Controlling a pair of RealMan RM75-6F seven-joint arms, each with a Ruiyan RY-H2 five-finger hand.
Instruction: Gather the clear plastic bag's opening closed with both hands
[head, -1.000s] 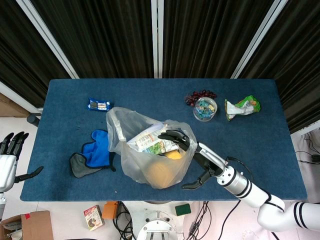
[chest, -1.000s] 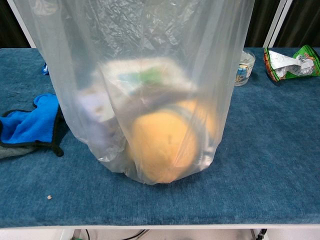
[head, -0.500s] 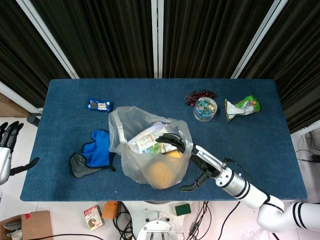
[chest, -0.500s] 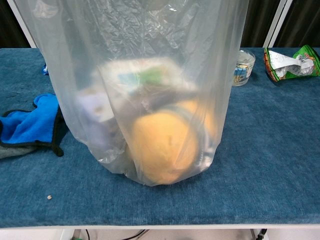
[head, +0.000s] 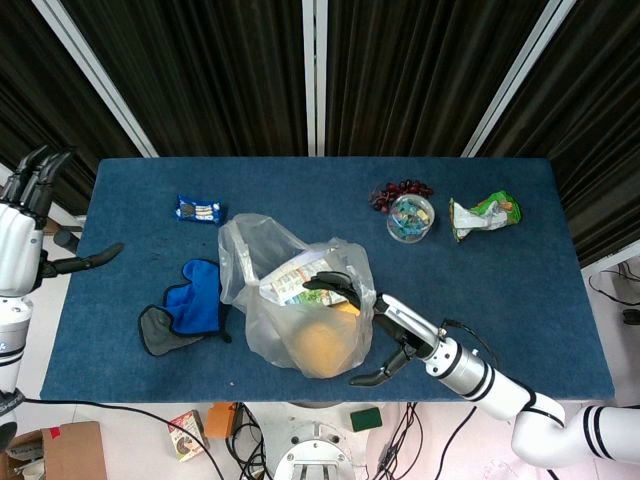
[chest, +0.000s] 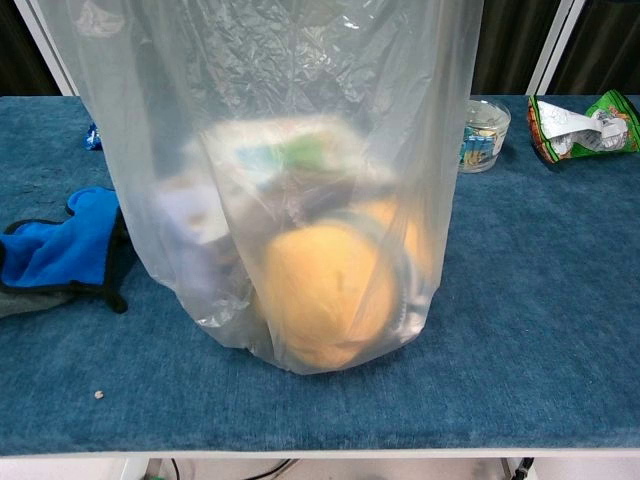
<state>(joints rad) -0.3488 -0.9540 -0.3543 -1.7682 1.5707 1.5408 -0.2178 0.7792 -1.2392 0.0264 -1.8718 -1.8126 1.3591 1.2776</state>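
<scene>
You are working a thin, limp, slippery clear plastic bag (head: 290, 300), standing loaded just ahead of your right hand (head: 345, 290); that hand is hooking its rim, fingers spread. Grip the crinkled rim, not the walls. Your left hand (head: 25, 225), open, has risen since a moment ago, well left of the bag.

A clear plastic bag (chest: 290, 130) stands on the blue table (chest: 540, 300).

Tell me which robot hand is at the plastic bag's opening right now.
The right robot hand: its fingers lie over the rim of the clear plastic bag. The left robot hand is spread open off the table's left edge, well away.
</scene>
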